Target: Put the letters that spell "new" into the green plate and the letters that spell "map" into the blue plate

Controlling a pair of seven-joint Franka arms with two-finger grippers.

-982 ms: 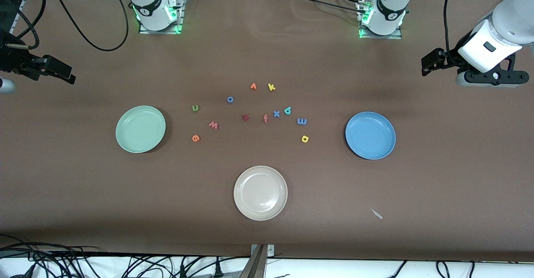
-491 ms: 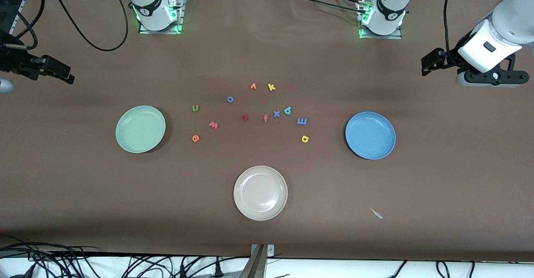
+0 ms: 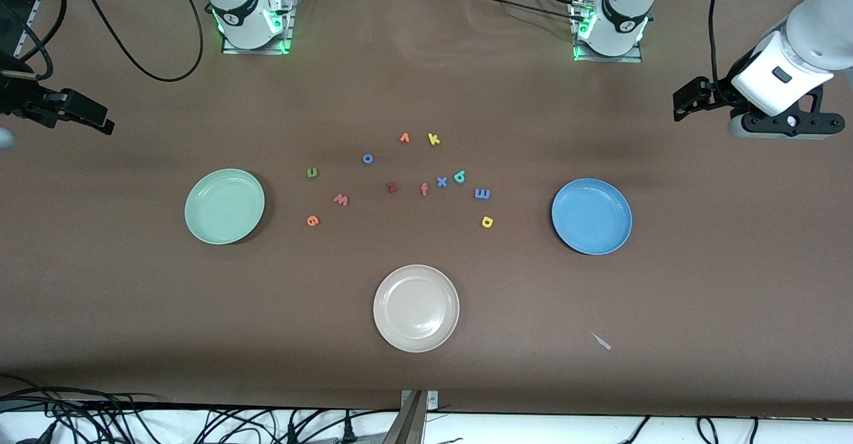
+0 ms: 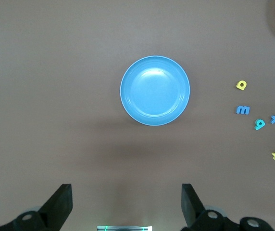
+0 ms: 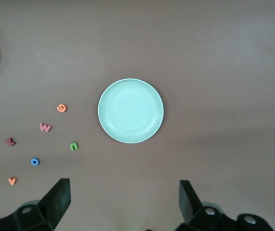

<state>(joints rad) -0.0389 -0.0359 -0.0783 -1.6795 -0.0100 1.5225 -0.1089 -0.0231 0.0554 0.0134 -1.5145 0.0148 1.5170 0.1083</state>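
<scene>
Front view is showing the right gripper [image 3: 100, 121] hanging at the upper left of the frame, jaws apart and empty, while the green plate [image 3: 224, 206] is sitting left of center with the n [image 3: 312, 173], w [image 3: 340, 199] and e [image 3: 312, 221] lying just right of it. The m [image 3: 482, 194], a [image 3: 459, 177] and p [image 3: 487, 221] are lying right of center before the blue plate [image 3: 592, 216]; the left gripper [image 3: 686, 101] is waiting upper right, jaws apart. Each arm should be descending squarely over its nearest letter, avoiding neighbours.

A robotics lab or test bench is indicated. Two white arm bases [image 3: 252, 14] lit with green lamps are bolted to metal plates on a table [image 3: 426, 364] covered with a brown sheet. Loose black cables [image 3: 133, 421] are strewn along the table's edge, and aluminium framing, probably a camera rig, is glimpsed above the bases.
</scene>
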